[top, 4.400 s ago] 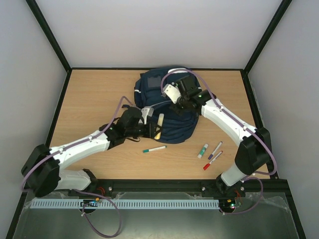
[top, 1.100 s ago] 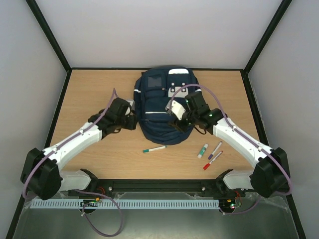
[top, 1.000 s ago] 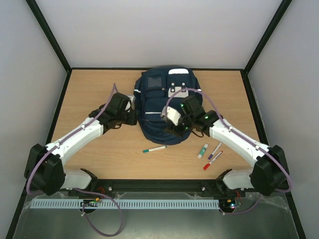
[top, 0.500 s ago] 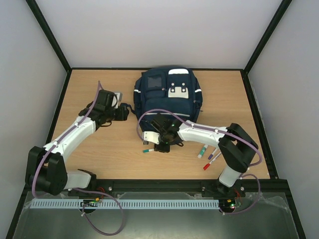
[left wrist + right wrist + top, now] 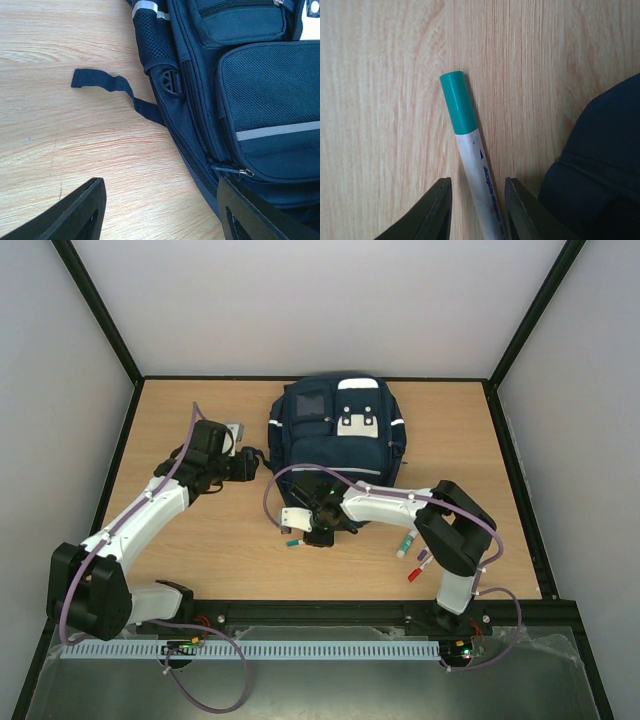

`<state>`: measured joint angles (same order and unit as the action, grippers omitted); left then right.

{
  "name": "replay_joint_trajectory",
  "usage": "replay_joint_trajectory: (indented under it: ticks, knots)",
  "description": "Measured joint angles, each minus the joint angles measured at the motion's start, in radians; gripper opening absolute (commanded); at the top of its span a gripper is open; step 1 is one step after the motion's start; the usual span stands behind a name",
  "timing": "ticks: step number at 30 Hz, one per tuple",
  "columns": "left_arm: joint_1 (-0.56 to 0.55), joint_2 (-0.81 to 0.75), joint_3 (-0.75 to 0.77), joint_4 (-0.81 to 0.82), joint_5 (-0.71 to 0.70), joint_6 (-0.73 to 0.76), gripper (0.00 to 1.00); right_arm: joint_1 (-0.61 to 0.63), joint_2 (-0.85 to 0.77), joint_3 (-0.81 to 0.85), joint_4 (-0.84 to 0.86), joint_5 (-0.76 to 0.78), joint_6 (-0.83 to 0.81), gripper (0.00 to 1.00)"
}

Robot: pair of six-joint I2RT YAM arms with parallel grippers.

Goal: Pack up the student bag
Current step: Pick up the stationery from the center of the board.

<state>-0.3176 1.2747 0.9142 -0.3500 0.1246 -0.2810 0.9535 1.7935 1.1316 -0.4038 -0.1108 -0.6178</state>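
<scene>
— Where is the student bag (image 5: 335, 435) lying?

— It is lying flat at the far middle of the counter (image 5: 190, 420), front pockets facing up. A loose strap (image 5: 107, 85) is trailing off its left side onto the wood.

— What is the left hand (image 5: 160, 210) doing?

— It is hovering over the counter just beside the bag's left edge, jaws standing wide apart and gripping nothing. A grey reflective stripe (image 5: 277, 130) and a zip pull (image 5: 235, 171) are showing close to it.

— And the right hand (image 5: 477, 202)?

— It is reaching down at the bag's near edge, its jaws straddling a white marker (image 5: 470, 150) with a teal cap (image 5: 456, 102). A sliver of wood is showing on each side, so it is not clamping yet.

— Is any writing showing?

— Blue lettering is running along the marker's barrel, but it is too blurred to read.
</scene>
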Motion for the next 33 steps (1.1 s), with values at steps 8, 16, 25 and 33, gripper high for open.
replay_joint_trajectory:
  ticks: [8,16,25,33]
  knots:
    - [0.000,-0.006,-0.007,0.000,-0.002,0.000,0.65,0.004,0.067,0.026,-0.018,0.028,0.013,0.21]
    - [-0.006,-0.007,-0.016,0.015,0.010,0.002,0.67,0.004,0.041,0.007,-0.062,0.078,0.034,0.02]
    - [-0.199,-0.005,-0.029,0.054,0.007,0.074,0.68,-0.009,-0.232,-0.147,-0.200,0.115,0.042,0.01]
    - [-0.438,0.043,0.035,0.048,-0.117,0.237,0.66,-0.277,-0.576,-0.167,-0.343,0.016,-0.005,0.01]
